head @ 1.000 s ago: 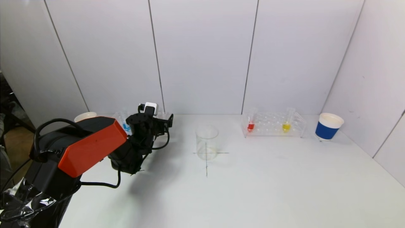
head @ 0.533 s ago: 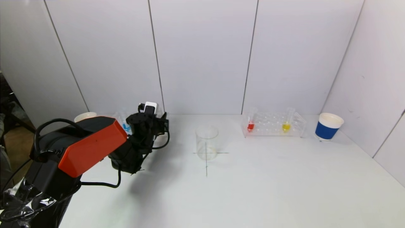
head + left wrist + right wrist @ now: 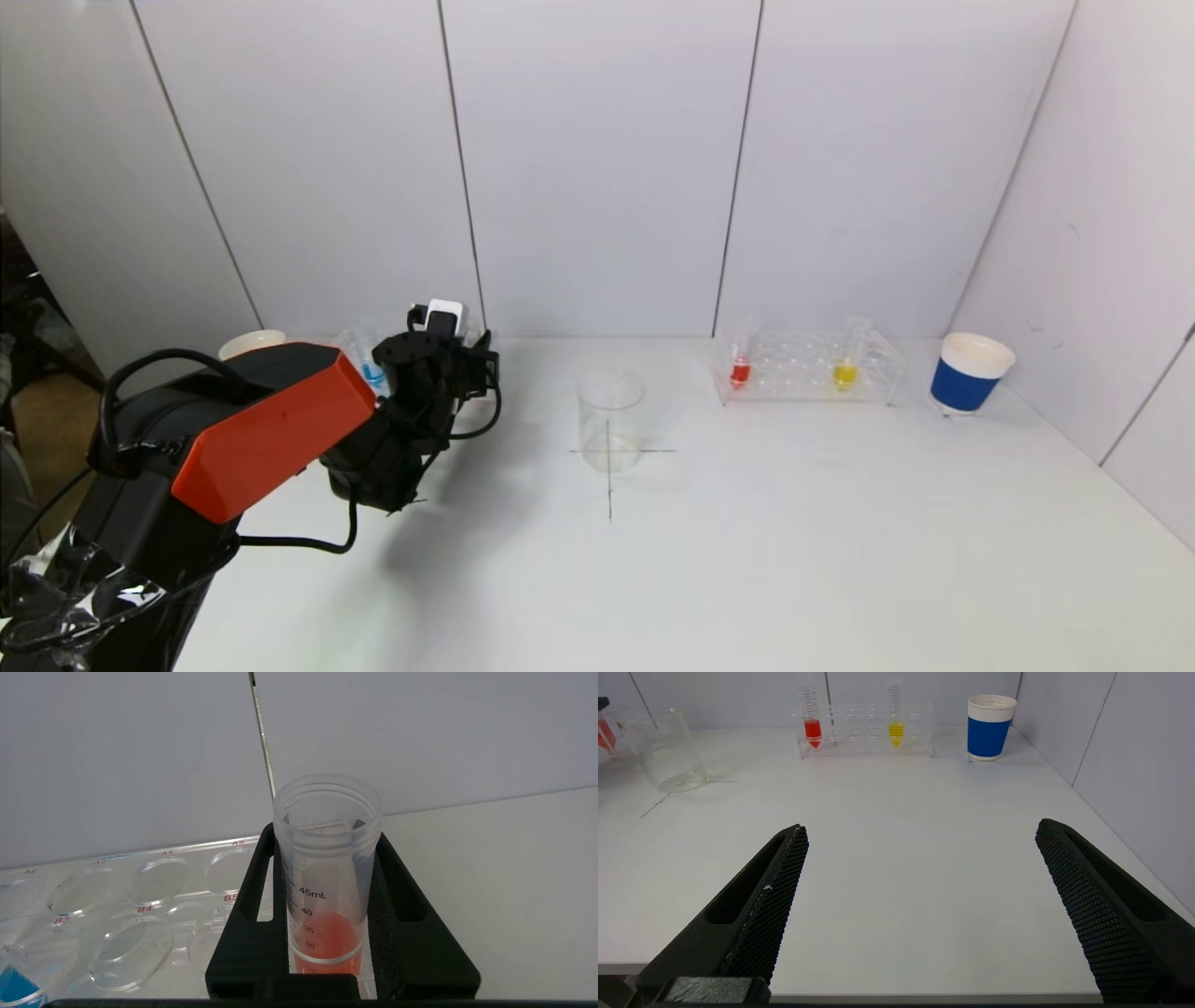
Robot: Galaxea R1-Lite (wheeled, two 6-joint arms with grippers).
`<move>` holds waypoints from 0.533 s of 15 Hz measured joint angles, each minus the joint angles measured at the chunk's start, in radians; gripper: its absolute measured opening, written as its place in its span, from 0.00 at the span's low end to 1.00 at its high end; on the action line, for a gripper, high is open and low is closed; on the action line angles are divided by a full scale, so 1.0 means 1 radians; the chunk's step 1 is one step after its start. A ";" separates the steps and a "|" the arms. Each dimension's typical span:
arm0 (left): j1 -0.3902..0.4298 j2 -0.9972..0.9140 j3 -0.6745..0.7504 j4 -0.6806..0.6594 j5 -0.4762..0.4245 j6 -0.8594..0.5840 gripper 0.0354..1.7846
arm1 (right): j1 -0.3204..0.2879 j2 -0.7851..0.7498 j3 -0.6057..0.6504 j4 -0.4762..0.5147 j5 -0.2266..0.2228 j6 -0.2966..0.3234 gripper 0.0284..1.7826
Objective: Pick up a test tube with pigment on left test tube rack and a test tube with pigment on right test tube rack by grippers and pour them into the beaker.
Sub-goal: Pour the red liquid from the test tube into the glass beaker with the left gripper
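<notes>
My left gripper [image 3: 326, 835] is shut on a clear test tube [image 3: 327, 872] with orange-red pigment, which still stands in the left rack [image 3: 159, 877]. A tube with blue pigment [image 3: 373, 374] stands in the same rack, farther left. In the head view the left gripper [image 3: 471, 359] is at the rack's right end and hides the held tube. The empty glass beaker [image 3: 611, 420] stands mid-table on a drawn cross. The right rack [image 3: 803, 369] holds a red tube [image 3: 740, 371] and a yellow tube [image 3: 845, 372]. My right gripper [image 3: 922, 828] hangs open over the table's near edge, holding nothing.
A blue-banded paper cup [image 3: 968, 373] stands right of the right rack. A pale cup [image 3: 252, 343] sits behind my left arm. Wall panels close off the back and the right side of the table.
The left gripper's fingers have closed onto the orange-red tube. The arm has stayed in place, and the right side has not changed.
</notes>
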 joint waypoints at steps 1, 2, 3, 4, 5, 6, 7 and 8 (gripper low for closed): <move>0.000 0.000 0.000 0.000 0.000 0.000 0.26 | 0.000 0.000 0.000 0.000 0.000 0.000 0.99; 0.000 -0.001 0.000 0.000 0.000 0.000 0.26 | 0.000 0.000 0.000 0.000 0.000 0.000 0.99; 0.000 -0.002 0.000 0.000 0.000 0.000 0.26 | 0.000 0.000 0.000 0.000 0.000 0.000 0.99; 0.000 -0.004 0.000 0.000 0.001 0.000 0.26 | 0.000 0.000 0.000 0.000 0.000 0.000 0.99; 0.000 -0.006 0.000 -0.001 0.001 0.000 0.26 | 0.000 0.000 0.000 0.000 0.000 0.000 0.99; 0.000 -0.009 0.001 0.000 0.001 0.000 0.26 | 0.000 0.000 0.000 0.000 0.000 0.000 0.99; 0.000 -0.011 0.001 0.000 0.000 0.000 0.26 | 0.000 0.000 0.000 0.000 0.000 0.000 0.99; 0.000 -0.014 0.001 0.000 0.001 0.001 0.26 | 0.000 0.000 0.000 0.000 0.000 0.000 0.99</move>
